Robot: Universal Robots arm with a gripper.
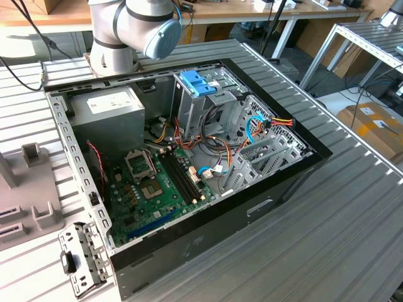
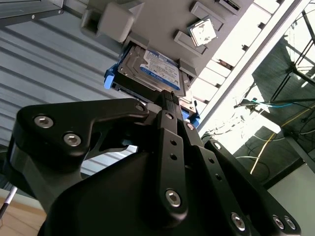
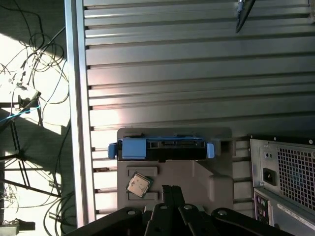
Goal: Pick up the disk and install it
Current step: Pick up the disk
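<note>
One disk point(image 3: 165, 147) with a dark body, bright blue rails and a blue end tab stands on edge in a slot of a grey holder point(image 3: 197, 172) on the ribbed metal table point(image 3: 197, 73), seen in both wrist views. The gripper point(image 3: 171, 188) hangs over the holder, close to the disk, its black fingers pressed together and pinching nothing. Whether the tips touch the disk cannot be told. A square processor chip point(image 3: 139, 185) lies in a recess of the same holder, just beside the disk. In the exterior view the computer case point(image 1: 264, 201) lies open on the table, with a green motherboard point(image 1: 157, 189) exposed, a paler blue bracket point(image 1: 197, 82) at the drive bays and a grey box point(image 1: 107, 113) with a white label near the arm's base point(image 1: 113, 53).
</note>
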